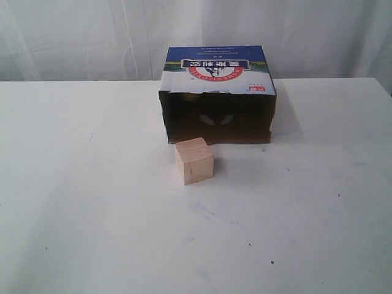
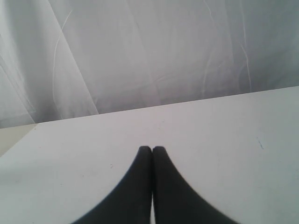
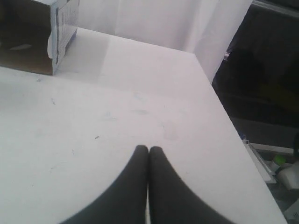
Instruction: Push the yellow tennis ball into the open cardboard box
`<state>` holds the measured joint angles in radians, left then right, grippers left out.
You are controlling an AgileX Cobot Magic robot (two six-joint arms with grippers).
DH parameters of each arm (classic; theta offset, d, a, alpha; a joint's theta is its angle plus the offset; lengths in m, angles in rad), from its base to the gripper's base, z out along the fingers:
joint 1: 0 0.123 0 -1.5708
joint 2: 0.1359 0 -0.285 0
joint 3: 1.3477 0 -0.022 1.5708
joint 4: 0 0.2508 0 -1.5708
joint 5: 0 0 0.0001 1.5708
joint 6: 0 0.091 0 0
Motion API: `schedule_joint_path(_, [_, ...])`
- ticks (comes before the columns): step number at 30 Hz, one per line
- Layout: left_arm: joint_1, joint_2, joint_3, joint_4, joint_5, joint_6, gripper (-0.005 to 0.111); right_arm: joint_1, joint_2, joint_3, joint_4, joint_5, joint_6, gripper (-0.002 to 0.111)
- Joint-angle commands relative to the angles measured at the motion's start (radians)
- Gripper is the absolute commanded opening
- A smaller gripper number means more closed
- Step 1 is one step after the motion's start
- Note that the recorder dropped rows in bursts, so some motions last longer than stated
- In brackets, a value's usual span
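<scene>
The open cardboard box (image 1: pixel 217 92) stands at the back middle of the white table (image 1: pixel 92 214), its blue-and-white printed top up and its dark brown inside facing the front. A corner of the box (image 3: pixel 32 37) also shows in the right wrist view. A bit of the yellow tennis ball is visible inside the box, just under the top edge of its opening. My left gripper (image 2: pixel 152 148) is shut with nothing in it, over bare table. My right gripper (image 3: pixel 148 148) is shut and empty too, over the table's right part. Neither gripper appears in the exterior view.
A pale wooden cube (image 1: pixel 194 160) sits just in front of the box opening. White curtains (image 2: pixel 140 51) hang behind the table. The table's right edge (image 3: pixel 233 126) drops off to a dark area with clutter on the floor.
</scene>
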<state>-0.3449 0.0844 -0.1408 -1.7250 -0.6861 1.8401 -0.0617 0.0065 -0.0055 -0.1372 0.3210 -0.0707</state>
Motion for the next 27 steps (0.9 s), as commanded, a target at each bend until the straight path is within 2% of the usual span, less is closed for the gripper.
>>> schedule_joint_path(1, [0.006, -0.004, 0.002, -0.019, -0.001, -0.005, 0.0, -0.012, -0.006, 0.005, 0.018, -0.01, 0.079, 0.0])
schedule_joint_path(24, [0.006, -0.004, 0.0, -0.019, -0.02, -0.005, 0.0, -0.012, -0.006, 0.005, 0.01, -0.01, 0.079, 0.0])
schedule_joint_path(26, [0.006, 0.0, 0.001, -0.011, 0.046, -0.007, 0.0, -0.012, -0.006, 0.005, 0.01, -0.008, 0.077, 0.0])
schedule_joint_path(27, [0.006, 0.005, 0.0, 0.062, 0.094, -0.021, 0.0, -0.012, -0.006, 0.005, 0.01, -0.008, 0.077, 0.0])
